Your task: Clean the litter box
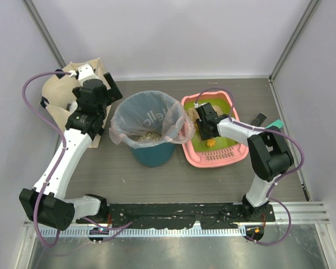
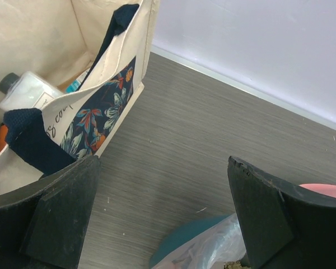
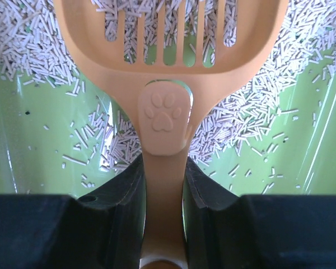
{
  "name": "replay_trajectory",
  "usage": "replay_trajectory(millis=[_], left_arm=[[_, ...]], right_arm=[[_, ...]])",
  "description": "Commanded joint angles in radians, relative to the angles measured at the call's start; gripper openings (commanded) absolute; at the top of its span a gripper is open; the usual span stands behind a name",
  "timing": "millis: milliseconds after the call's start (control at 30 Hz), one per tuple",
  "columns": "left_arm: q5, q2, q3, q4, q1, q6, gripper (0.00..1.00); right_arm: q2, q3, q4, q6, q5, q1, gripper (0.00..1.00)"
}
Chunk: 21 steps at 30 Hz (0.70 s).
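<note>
While the left gripper (image 2: pixel 163 185) is gaping far off, the right gripper (image 3: pixel 163 168) is clamping the scoop (image 3: pixel 162 117) — blade lying straight ahead in the litter box (image 1: pixel 215 158).

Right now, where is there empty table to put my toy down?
Bare table lies in front of the teal bin and litter box, up to the arm bases; a narrower strip runs behind them. Crowded: between bin and box, and inside the box, where the right gripper holds the orange scoop.
</note>
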Motion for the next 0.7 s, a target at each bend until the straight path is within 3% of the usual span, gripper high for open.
replay_trajectory(millis=[0,433,667], left_arm=[[0.005,-0.032,-0.015,0.019,0.002,-0.012,1.00],[0.025,-0.048,-0.052,0.039,0.002,-0.016,1.00],[0.021,-0.063,-0.084,0.059,0.001,-0.018,1.00]], right_arm=[[-0.101,-0.029,0.082,0.009,0.016,-0.002,0.01],[-0.241,-0.094,0.021,-0.002,0.043,-0.002,0.01],[-0.371,-0.124,-0.122,0.012,0.059,-0.002,0.01]])
